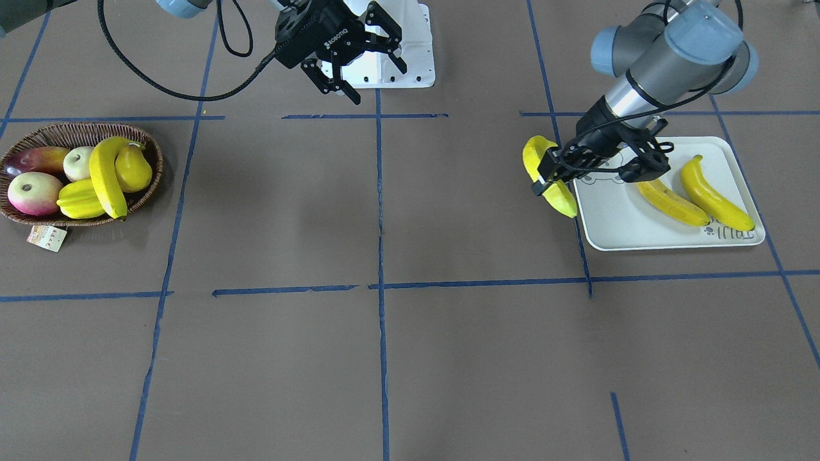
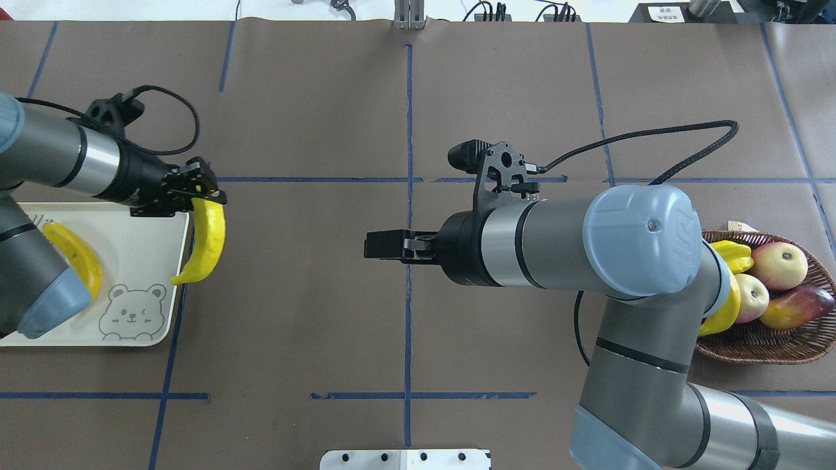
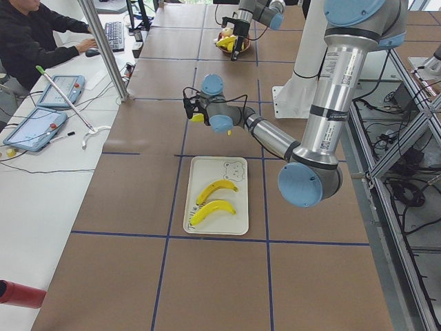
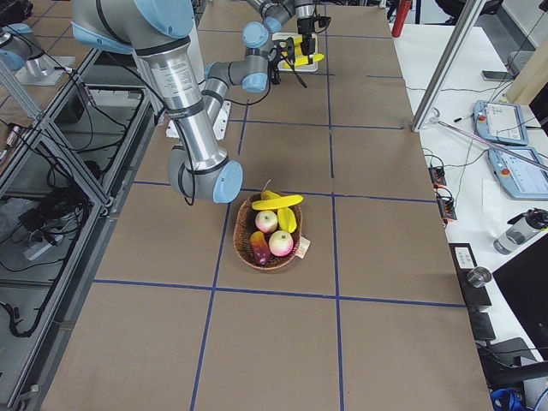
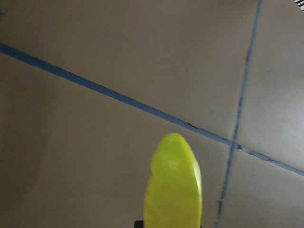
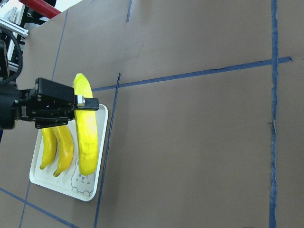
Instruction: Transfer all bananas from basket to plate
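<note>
My left gripper (image 1: 554, 174) is shut on a yellow banana (image 1: 546, 176) and holds it above the table just off the white plate's (image 1: 615, 232) edge towards the basket; it also shows in the overhead view (image 2: 199, 193) and the right wrist view (image 6: 78, 102). Two bananas (image 1: 669, 203) (image 1: 714, 195) lie side by side on the plate. One banana (image 1: 106, 176) lies across the fruit in the wicker basket (image 1: 155, 160). My right gripper (image 1: 379, 84) is open and empty, high over the table's middle near the robot base.
The basket also holds two apples (image 1: 33, 192), a mango (image 1: 35, 159), a starfruit (image 1: 80, 200) and a pear (image 1: 132, 168). A paper tag (image 1: 46, 237) hangs off its rim. The white base mount (image 1: 403, 61) stands at the robot's side. Blue tape lines cross the brown table.
</note>
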{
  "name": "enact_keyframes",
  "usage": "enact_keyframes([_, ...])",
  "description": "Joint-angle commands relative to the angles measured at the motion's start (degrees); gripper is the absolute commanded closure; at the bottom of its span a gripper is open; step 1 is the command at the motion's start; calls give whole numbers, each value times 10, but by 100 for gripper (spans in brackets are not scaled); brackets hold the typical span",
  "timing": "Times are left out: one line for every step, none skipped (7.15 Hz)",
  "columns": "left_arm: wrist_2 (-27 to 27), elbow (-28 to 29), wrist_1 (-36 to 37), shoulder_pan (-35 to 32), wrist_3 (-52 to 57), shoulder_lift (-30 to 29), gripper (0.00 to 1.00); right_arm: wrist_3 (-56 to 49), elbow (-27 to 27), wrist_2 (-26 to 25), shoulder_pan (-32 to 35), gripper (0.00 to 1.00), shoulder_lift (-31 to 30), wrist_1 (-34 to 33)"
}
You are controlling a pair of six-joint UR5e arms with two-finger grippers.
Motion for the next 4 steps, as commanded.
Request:
enact_keyframes([5, -5, 51, -19, 36, 72, 100, 16, 1, -5, 0, 0, -1, 1])
enact_keyframes([15, -1, 54, -25, 49, 87, 100, 17, 1, -6, 0, 0, -2, 0])
enact_keyframes([45, 7, 68, -25, 51, 95, 100, 33, 1, -6, 0, 1, -2, 0])
enact_keyframes([55, 21, 68, -22, 51, 98, 100, 40, 1, -7, -1, 1, -2, 0])
